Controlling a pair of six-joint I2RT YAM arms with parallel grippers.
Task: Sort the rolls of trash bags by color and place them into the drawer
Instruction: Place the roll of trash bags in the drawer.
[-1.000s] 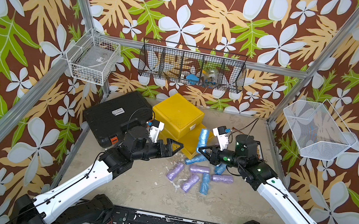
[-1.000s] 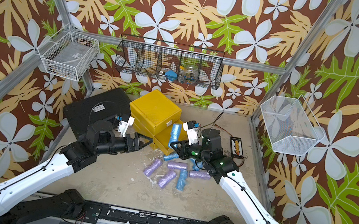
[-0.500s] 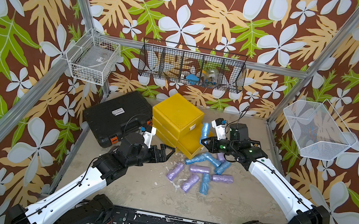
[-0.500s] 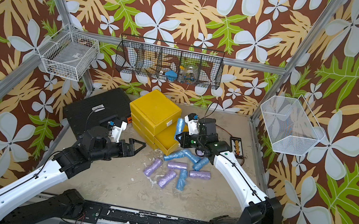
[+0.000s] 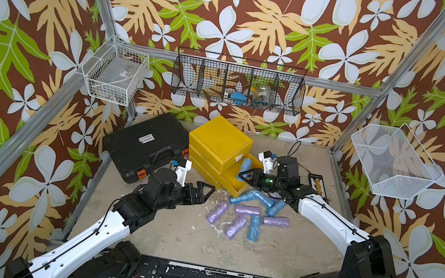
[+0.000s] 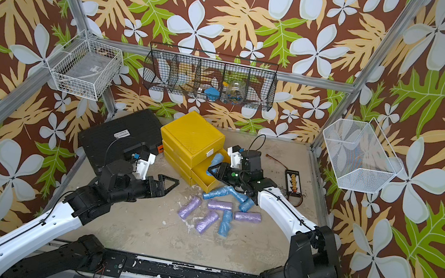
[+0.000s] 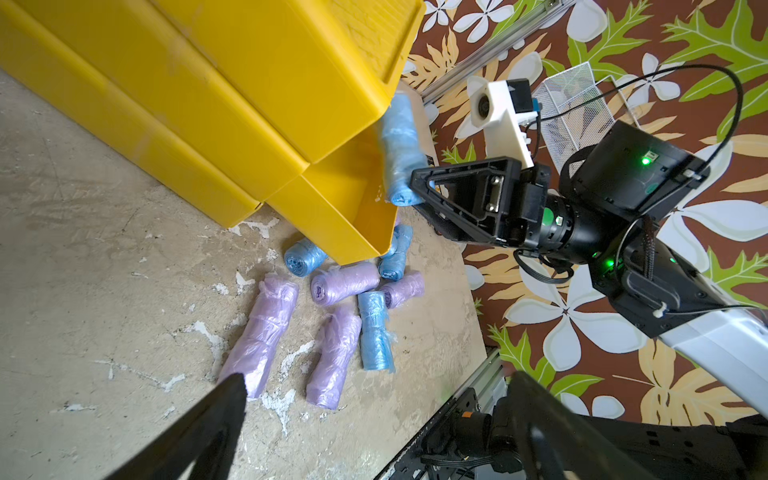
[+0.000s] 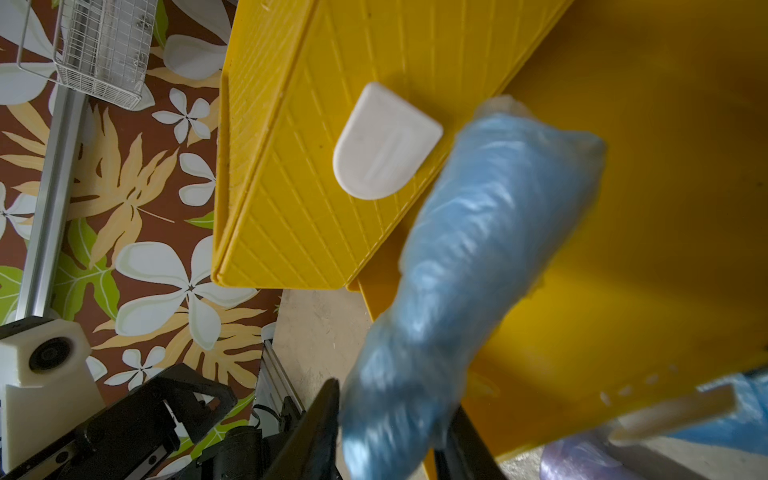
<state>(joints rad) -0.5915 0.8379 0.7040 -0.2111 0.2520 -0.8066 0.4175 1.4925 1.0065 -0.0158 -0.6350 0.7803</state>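
The yellow cabinet (image 5: 220,145) has its middle drawer (image 5: 233,183) pulled out. A light blue roll (image 5: 245,164) leans into that drawer, blurred in the right wrist view (image 8: 478,249). My right gripper (image 5: 240,177) is at the roll's lower end, jaws parted around it (image 8: 395,399), and the roll is slipping from them. Loose blue rolls (image 5: 248,195) and lilac rolls (image 5: 247,210) lie on the floor in front of the drawer, also in the left wrist view (image 7: 332,282). My left gripper (image 5: 207,189) hangs open and empty, left of the pile (image 7: 378,380).
A black tool case (image 5: 146,145) lies left of the cabinet. A small black abacus-like strip (image 5: 317,187) sits near the right wall. Wire baskets hang on the left wall (image 5: 114,77), back wall (image 5: 239,82) and right wall (image 5: 393,163).
My right gripper carried the blue roll back over the open drawer and its jaws have parted. My left arm drew back to the left, away from the cabinet.
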